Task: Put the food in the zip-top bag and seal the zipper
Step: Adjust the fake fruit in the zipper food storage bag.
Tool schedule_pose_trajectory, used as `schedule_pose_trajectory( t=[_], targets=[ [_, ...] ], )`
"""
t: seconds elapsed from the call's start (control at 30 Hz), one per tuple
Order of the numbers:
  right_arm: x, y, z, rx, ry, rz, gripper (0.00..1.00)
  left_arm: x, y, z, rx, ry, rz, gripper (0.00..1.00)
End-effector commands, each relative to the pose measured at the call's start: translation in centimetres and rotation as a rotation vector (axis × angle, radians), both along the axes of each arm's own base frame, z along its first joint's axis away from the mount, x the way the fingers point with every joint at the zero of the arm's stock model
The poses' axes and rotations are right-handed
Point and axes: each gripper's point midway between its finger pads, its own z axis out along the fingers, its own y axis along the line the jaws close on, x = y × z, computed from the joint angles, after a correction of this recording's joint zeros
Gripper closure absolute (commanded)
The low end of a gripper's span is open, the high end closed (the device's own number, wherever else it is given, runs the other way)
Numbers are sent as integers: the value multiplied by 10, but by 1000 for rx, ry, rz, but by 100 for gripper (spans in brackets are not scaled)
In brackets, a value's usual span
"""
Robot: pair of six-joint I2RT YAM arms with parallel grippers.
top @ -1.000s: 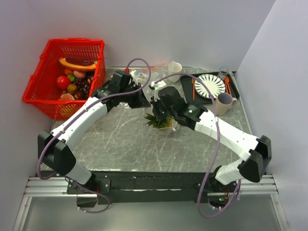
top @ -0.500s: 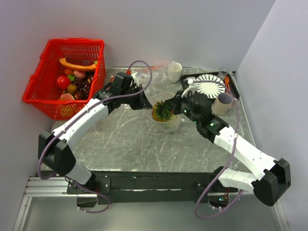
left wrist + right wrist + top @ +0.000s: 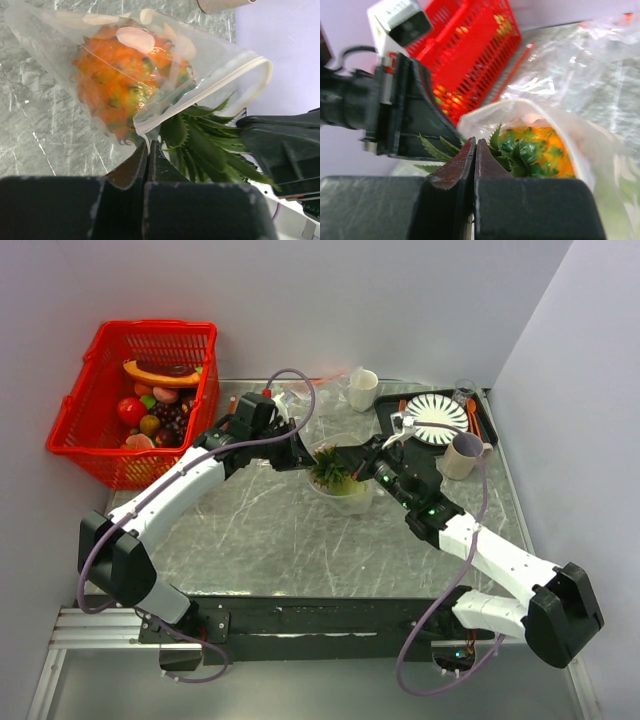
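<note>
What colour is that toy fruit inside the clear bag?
The fruit is orange with green patches, its leaves dark green; clearest from the left wrist view.

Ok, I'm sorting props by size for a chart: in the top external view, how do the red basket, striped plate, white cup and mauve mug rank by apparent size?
1. red basket, by far the largest
2. striped plate
3. mauve mug and white cup: they look about alike, so I won't rank them.

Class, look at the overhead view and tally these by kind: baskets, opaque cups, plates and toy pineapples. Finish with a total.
Baskets: 1, the red basket
Opaque cups: 2, the white cup and the mauve mug
Plates: 1, the striped plate
Toy pineapples: 1, the toy pineapple, body inside the clear bag
Total: 5
</note>
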Motion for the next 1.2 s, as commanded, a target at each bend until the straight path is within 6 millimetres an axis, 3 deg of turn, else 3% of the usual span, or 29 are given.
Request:
schedule_pose_trajectory(
  t=[0.0, 0.23, 0.37, 0.43, 0.47, 0.5, 0.53, 0.6, 0.63, 0.67, 0.73, 0.77, 0.87, 1.0, 1.17],
  targets=[
    [6, 2, 53, 186, -85, 46, 100, 0, 0, 13, -16, -45, 4, 99],
    [34, 3, -31, 203, 163, 47, 100, 2, 2, 17, -2, -61, 10, 99],
    [40, -3, -59, 132, 237, 18, 100, 4, 6, 15, 23, -63, 22, 99],
    [52, -13, -64, 73, 252, -65, 100, 5, 7, 17, 27, -74, 22, 99],
    [51, -20, -81, 18, 317, -101, 100, 6, 8, 18, 33, -77, 31, 99],
    [57, -28, -86, -17, 329, -157, 100, 6, 10, 22, 38, -84, 35, 99],
    [62, -30, -80, -52, 315, -175, 100, 7, 10, 23, 41, -88, 39, 99],
    [61, -37, -90, -137, 357, -211, 97, 9, 12, 30, 48, -109, 47, 99],
    [68, -36, -80, -188, 323, -238, 95, 10, 13, 30, 52, -110, 48, 99],
    [63, -37, -89, -249, 357, -244, 91, 11, 14, 31, 57, -112, 51, 99],
    [68, -35, -78, -316, 328, -262, 82, 14, 14, 32, 66, -117, 52, 99],
    [61, -30, -81, -355, 344, -249, 68, 16, 13, 31, 69, -116, 54, 99],
    [54, -26, -71, -398, 331, -230, 41, 17, 13, 30, 71, -111, 48, 99],
    [48, -29, -50, -426, 316, -208, 37, 18, 12, 31, 73, -113, 48, 99],
    [36, -37, -26, -466, 308, -190, 39, 19, 13, 31, 82, -111, 50, 99]
  ],
)
